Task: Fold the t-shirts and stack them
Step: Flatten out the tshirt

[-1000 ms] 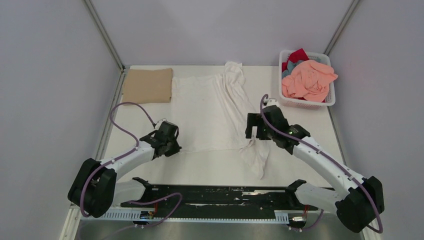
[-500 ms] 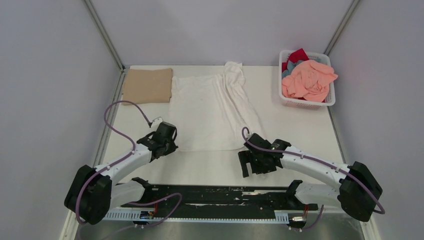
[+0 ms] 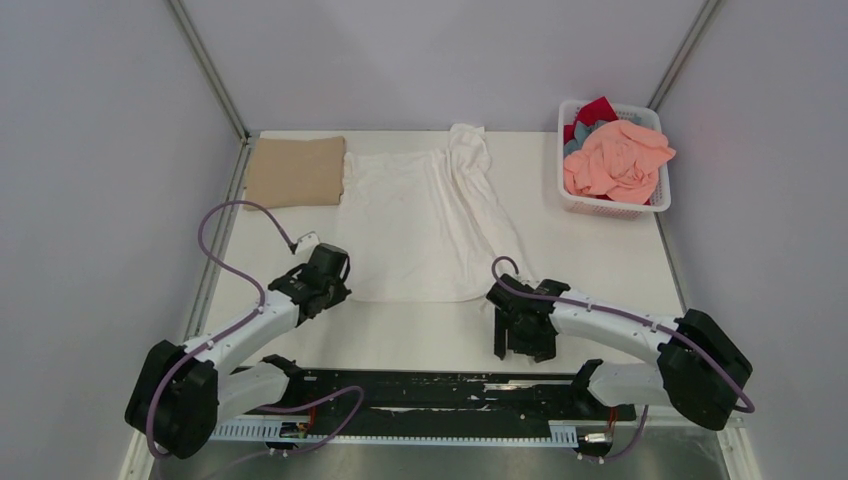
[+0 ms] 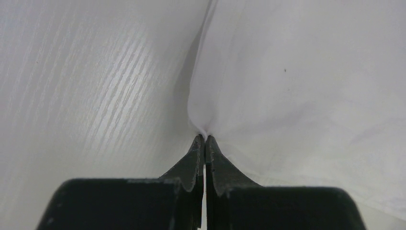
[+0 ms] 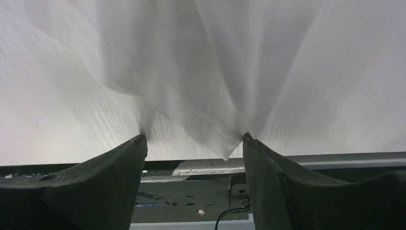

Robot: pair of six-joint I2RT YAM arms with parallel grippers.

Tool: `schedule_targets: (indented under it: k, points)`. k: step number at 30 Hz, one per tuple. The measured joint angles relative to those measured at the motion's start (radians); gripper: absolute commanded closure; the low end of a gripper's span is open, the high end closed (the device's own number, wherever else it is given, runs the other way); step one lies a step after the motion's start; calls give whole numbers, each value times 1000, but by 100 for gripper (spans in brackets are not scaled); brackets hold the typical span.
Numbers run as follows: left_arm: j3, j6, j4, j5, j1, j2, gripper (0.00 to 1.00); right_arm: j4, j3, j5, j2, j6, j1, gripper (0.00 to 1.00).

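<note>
A white t-shirt (image 3: pixel 420 225) lies spread flat in the middle of the table. My left gripper (image 3: pixel 343 292) is shut on its near left hem corner; in the left wrist view the closed tips (image 4: pixel 205 139) pinch a peak of white cloth (image 4: pixel 297 86). My right gripper (image 3: pixel 518 346) is at the shirt's near right corner, pointing at the near edge. Its jaws stand open, with a blurred point of white cloth (image 5: pixel 215 96) hanging between the fingers (image 5: pixel 119 163). A folded tan t-shirt (image 3: pixel 296 171) lies at the far left.
A white lattice basket (image 3: pixel 612 207) at the far right holds salmon (image 3: pixel 618 158), red (image 3: pixel 598 108) and grey-blue (image 3: pixel 580 140) t-shirts. A black rail (image 3: pixel 430 392) runs along the near edge, also below the right fingers (image 5: pixel 201 187).
My right arm swung from the shirt's right side down to the near right corner, over the trailing cloth, and its jaws narrowed a little. The left gripper shifted slightly, still pinching.
</note>
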Motion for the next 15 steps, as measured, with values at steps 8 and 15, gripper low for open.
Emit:
schedule_targets:
  k: [8,15]
  points:
    - [0,5,-1,-1,1,-27,100,22,-45,4,-55,39,-6,47]
    - [0,11,-1,-4,1,-42,100,39,-43,22,-51,55,-13,86]
